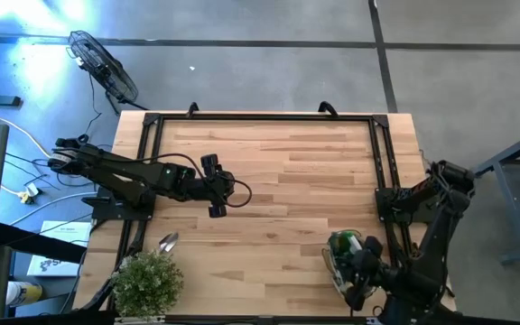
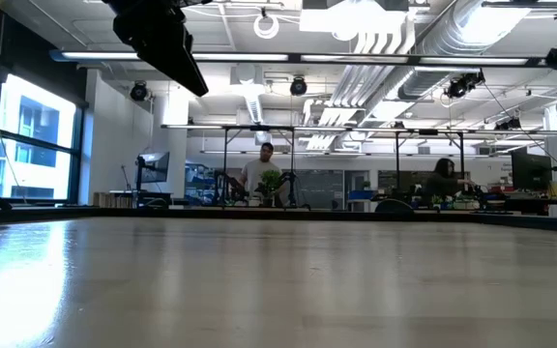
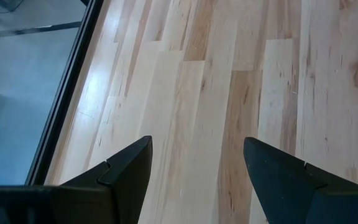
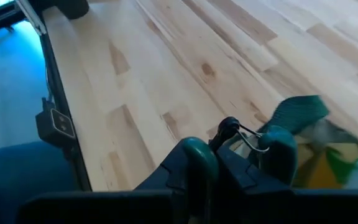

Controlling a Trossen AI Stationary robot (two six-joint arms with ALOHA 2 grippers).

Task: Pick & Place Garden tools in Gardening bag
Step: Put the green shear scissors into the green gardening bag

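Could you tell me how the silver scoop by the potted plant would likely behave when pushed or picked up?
The silver scoop looks like shiny metal, so probably stiff and somewhat slippery to grip. It lies flat by the potted plant, so a push would likely slide or spin it, not roll it.

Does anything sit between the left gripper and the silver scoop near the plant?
Nothing visible does. The left gripper, fingers open, hangs over the table, and only bare wood lies between it and the silver scoop. The potted plant stands close beyond the scoop and may crowd the grasp.
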